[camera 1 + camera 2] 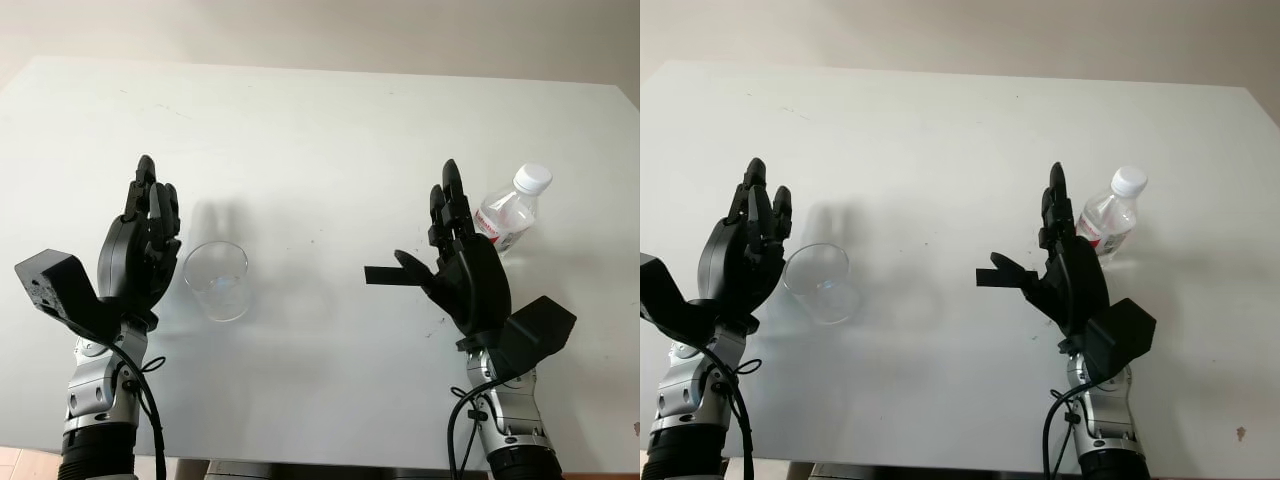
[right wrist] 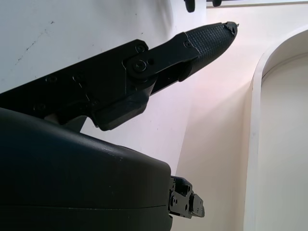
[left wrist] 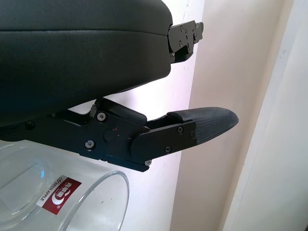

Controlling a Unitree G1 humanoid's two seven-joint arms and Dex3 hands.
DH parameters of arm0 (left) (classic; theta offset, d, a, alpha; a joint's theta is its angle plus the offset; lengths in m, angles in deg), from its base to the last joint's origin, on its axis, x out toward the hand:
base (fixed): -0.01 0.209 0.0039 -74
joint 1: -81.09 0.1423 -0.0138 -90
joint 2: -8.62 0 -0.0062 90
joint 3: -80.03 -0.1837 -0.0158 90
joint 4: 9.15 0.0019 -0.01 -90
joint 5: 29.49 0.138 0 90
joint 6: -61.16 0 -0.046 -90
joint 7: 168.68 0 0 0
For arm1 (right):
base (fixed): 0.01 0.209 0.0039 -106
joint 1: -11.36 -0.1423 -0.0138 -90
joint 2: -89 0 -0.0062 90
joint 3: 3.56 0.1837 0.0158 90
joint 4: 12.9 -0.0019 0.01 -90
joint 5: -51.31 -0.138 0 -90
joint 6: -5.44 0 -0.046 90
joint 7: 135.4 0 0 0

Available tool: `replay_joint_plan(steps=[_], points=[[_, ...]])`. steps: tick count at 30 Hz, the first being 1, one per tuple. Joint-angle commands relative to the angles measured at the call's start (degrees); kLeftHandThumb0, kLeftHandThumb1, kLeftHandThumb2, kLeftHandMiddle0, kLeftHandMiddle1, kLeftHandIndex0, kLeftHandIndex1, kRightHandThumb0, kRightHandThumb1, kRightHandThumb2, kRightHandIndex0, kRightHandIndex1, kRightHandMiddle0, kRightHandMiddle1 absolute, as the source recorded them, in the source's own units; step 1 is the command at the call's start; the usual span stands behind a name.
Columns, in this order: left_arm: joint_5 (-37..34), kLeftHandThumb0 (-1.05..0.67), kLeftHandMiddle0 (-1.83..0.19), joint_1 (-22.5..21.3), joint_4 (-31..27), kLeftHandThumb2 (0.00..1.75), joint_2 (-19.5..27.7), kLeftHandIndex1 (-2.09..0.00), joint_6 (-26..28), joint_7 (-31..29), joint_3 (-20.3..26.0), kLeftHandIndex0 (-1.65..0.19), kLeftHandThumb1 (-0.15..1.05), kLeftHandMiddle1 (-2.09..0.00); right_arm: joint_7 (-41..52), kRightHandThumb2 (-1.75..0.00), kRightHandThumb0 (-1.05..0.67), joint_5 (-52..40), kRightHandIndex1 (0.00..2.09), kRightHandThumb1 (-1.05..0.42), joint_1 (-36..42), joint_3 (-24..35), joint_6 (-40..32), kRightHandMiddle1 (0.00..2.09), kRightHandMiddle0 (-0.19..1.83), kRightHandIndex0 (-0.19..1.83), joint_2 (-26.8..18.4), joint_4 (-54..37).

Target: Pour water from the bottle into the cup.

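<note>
My hands: left hand [image 1: 140,250] and right hand [image 1: 465,265] both black, wrists silver metal. Cup [image 1: 216,280] clear glass, red-and-white sticker. Bottle [image 1: 510,212] clear, white cap, red-and-white label. Table [image 1: 330,130] plain white, few dark specks.

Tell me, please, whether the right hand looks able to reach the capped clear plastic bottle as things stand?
Probably yes: the open right hand is raised just beside the clear plastic bottle, with nothing on the white table between them.
</note>
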Motion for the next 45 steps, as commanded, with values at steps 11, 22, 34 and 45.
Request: replay_joint_plan(steps=[11,22,34,45], points=[[-0.45,-0.75,0.19,-0.98,0.82,0.64,-0.38,0.0,-0.61,-0.71,0.08,0.19,1.05,0.0,1.01,-0.06,-0.95,0.59,0.0,-0.97,2.07,-1.71,-3.03,0.0,-0.19,-0.19,-0.04,-2.01],[-0.24,-0.75,0.19,-2.55,3.58,0.65,-0.48,0.0,-2.21,-1.14,0.03,0.19,1.05,0.0,16.68,-0.05,-0.96,-13.78,0.0,-0.95,1.23,-0.85,-12.82,0.0,-0.19,-0.19,-8.95,-27.6],[0.3,-0.75,0.19,-4.5,6.55,0.66,-1.12,0.0,-3.69,-1.29,-0.33,0.19,1.05,0.0,25.44,-0.07,-0.88,-29.53,0.0,-0.93,-6.01,8.86,-11.45,0.02,-0.16,-0.19,-14.95,-37.68],[-0.21,-0.75,0.19,-5.68,9.38,0.68,-1.01,0.0,-5.4,-2.39,0.16,0.19,1.05,0.0,15.67,-0.07,-0.82,-23.8,0.01,-1.04,-4.07,15.39,3.69,0.03,-0.15,-0.18,-6.93,-42.05]])
